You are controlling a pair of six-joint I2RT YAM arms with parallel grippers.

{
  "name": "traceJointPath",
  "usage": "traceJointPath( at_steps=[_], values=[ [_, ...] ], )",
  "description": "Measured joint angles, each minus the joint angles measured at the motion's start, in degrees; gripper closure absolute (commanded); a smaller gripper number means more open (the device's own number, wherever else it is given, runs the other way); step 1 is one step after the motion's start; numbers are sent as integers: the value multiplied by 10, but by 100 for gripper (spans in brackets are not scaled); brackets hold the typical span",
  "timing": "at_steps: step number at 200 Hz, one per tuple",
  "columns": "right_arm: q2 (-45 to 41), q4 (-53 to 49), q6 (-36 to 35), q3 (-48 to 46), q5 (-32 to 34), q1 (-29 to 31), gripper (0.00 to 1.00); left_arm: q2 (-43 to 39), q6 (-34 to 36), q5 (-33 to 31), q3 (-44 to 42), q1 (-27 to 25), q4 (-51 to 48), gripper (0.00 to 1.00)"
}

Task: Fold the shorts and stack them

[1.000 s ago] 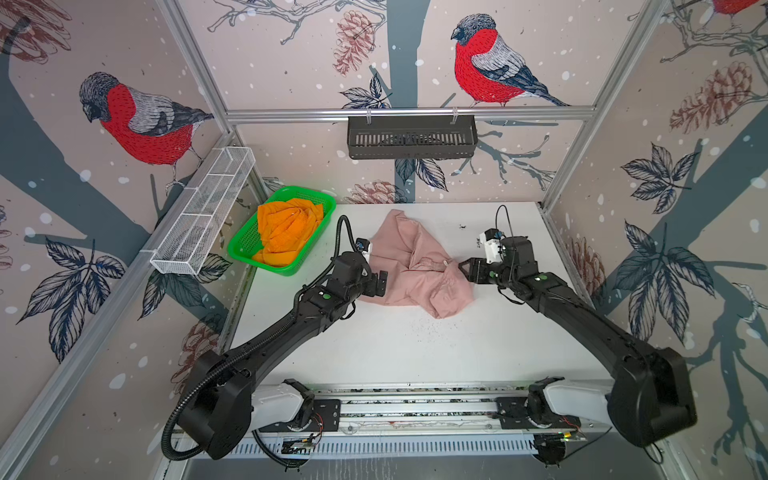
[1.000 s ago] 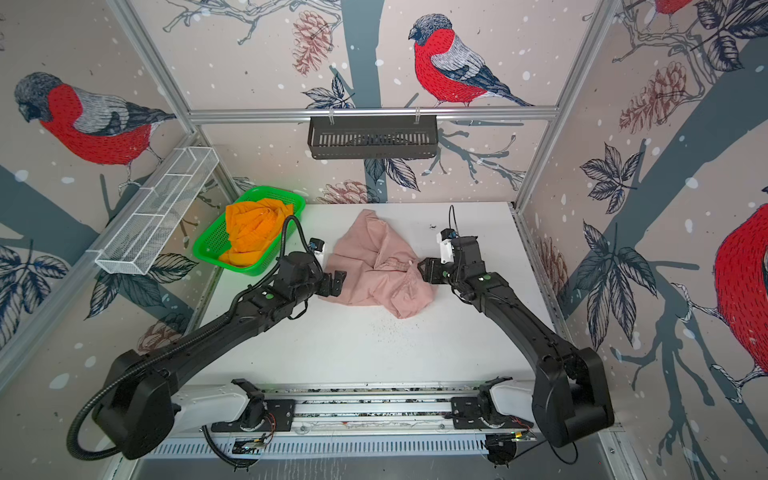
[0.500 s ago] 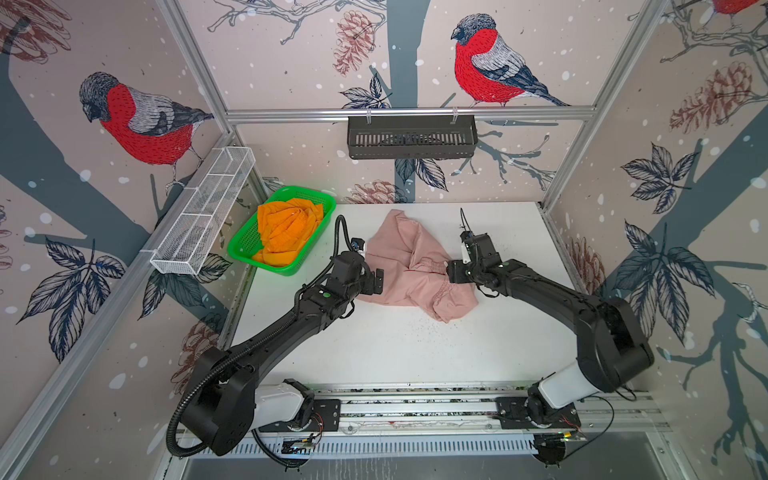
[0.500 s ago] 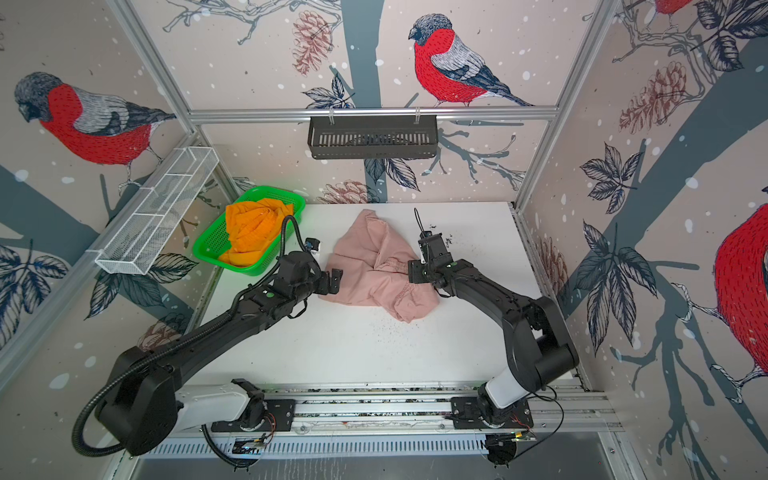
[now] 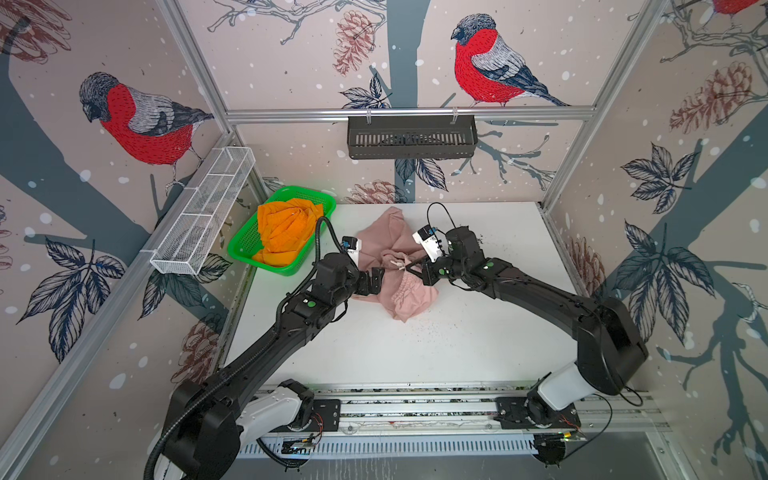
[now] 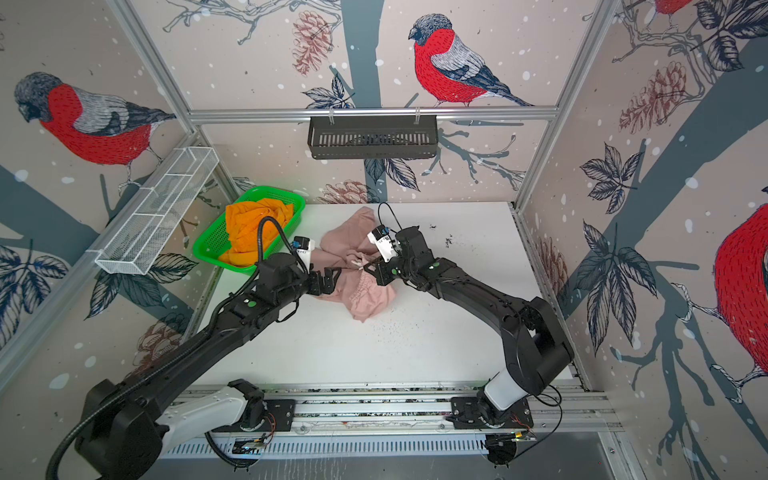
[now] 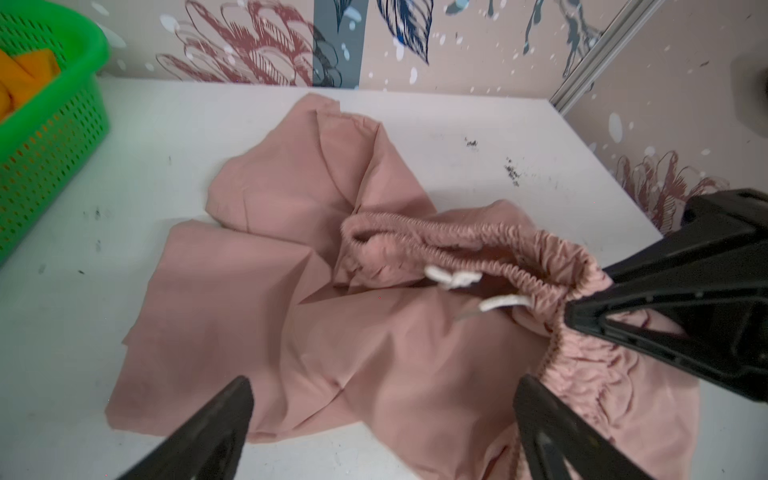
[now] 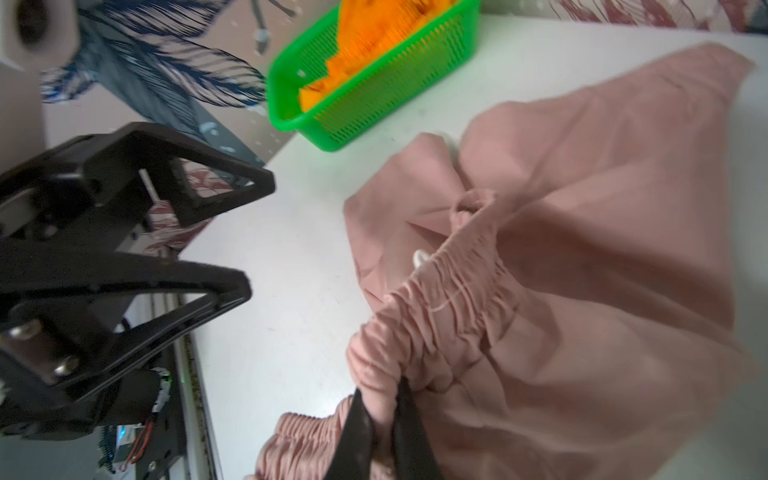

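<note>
**Inspector:** Is any writing legible?

**Assessor:** The white module point(image 5: 350, 249) on the left wrist is carrying dark marks that are too small to read.

**Inspector:** Where are the shorts lying?

**Assessor:** The pink shorts point(image 5: 411, 297) are lying crumpled near the centre of the bench point(image 5: 415, 357), with one leg pointing to 12 o'clock. The orange shorts point(image 5: 282, 232) are sitting heaped in the green basket point(image 5: 286, 272) at the 10 o'clock corner.

**Inspector:** What are the fingers doing?

**Assessor:** The right fingers point(image 8: 359, 428) are pinching closed on the gathered waistband point(image 7: 478, 237), holding it raised beside the white drawstring point(image 7: 453, 279). The left fingers point(image 7: 224, 415) are standing wide apart and holding nothing, at the 9 o'clock edge of the pink fabric. Whether they are touching it I cannot tell.

**Inspector:** How are the edges and the open room looking?

**Assessor:** White bench surface is showing open from the pink shorts toward 6 o'clock, as far as the rail point(image 5: 415, 405). It is also showing open toward 3 o'clock, where dark specks point(image 5: 478, 237) are lying. The basket is crowding the 9 o'clock side.
</note>
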Motion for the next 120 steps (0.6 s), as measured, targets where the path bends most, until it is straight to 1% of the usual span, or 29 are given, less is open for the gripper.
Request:
traceJointPath(
  at_steps=[17,23,27,37,51,69,78,91,120],
  values=[
    [-12,35,0,-18,-21,-10,71,-22,0,-4,0,14,5,2],
    [-16,45,1,-25,-24,-18,68,-25,1,-6,0,17,5,2],
    [-19,50,2,-31,-24,-24,66,-26,1,-9,0,18,5,2],
    [-28,61,4,-49,-23,-39,55,-24,5,-11,0,19,4,2],
    [-44,55,6,-76,-10,-56,45,-14,7,-5,-3,19,4,2],
    [-77,22,7,-102,34,-57,38,8,11,-2,-14,20,3,2],
    [-94,5,6,-107,74,-51,36,19,13,0,-18,20,3,2],
    [-106,-25,2,-102,140,-31,35,37,13,0,-22,20,5,2],
    [-95,-68,3,-80,222,21,31,85,15,2,-7,20,8,2]
  ],
)
